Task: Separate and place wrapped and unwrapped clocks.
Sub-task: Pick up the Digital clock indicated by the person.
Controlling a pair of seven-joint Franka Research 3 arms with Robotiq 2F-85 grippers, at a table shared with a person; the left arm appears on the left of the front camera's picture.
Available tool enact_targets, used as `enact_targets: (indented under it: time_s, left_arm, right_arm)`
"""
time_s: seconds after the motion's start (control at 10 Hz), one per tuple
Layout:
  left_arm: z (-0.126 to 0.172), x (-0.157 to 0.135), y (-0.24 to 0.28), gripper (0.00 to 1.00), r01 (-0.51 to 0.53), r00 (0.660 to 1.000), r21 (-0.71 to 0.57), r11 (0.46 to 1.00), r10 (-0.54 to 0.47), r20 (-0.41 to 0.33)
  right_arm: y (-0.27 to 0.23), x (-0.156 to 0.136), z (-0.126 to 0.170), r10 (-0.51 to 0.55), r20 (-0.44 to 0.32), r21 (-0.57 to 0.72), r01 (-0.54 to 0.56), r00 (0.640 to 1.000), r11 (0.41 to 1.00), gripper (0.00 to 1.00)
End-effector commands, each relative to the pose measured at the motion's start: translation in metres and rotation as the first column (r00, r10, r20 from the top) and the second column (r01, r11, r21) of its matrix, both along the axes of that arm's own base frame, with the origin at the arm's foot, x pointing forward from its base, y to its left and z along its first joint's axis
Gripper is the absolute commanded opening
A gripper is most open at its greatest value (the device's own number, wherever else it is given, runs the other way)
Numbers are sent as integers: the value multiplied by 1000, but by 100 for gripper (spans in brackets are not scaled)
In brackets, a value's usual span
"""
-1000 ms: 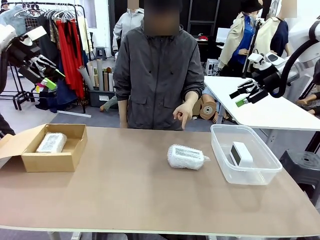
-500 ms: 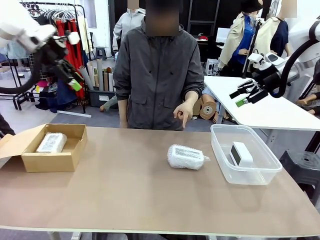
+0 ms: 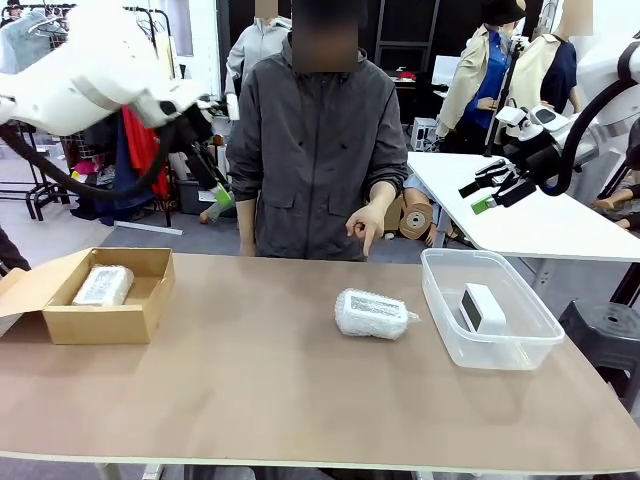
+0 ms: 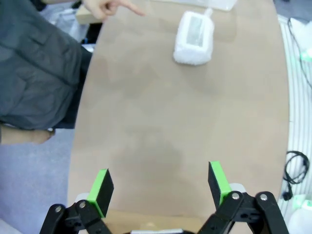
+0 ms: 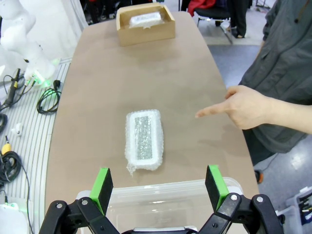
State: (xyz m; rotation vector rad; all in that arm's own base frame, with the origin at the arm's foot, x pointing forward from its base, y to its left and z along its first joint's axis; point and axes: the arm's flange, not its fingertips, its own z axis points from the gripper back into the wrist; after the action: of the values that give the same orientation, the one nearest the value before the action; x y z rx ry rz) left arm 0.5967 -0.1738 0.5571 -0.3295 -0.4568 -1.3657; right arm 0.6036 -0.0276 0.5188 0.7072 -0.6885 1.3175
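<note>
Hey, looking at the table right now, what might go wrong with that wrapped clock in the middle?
1. The person's hand points down close behind the wrapped clock; the open left gripper might meet it on the way down.
2. The crinkly wrap looks loose, so the gripper may pinch film alone and slip.
3. The clear tub with the bare white clock stands close beside it and could be nudged.
</note>
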Motion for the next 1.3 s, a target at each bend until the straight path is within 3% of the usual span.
enact_targets:
  time_s: [0.0, 0.2, 0.3, 0.9, 1.2]
  left_arm:
    - [-4, 18, -21, 100, 16, 1000, 88, 996, -14, -26]
    - [-8, 21, -33, 100, 92, 996, 90, 992, -93, -1]
    - [-18, 9, -31, 100, 47, 999, 70, 996, -46, -19]
    - [-18, 9, -31, 100, 47, 999, 70, 996, -46, -19]
    - [-26, 26, -57, 100, 9, 999, 59, 998, -6, -51]
  right_arm:
    - [1, 0, 0, -11, 10, -6, 11, 1000, 1000, 100]
    - [1, 0, 0, -11, 10, -6, 11, 1000, 1000, 100]
    - [1, 0, 0, -11, 10, -6, 11, 1000, 1000, 100]
    - [1, 0, 0, -11, 10, -6, 11, 1000, 1000, 100]
    - [1, 0, 0, -11, 10, -6, 11, 1000, 1000, 100]
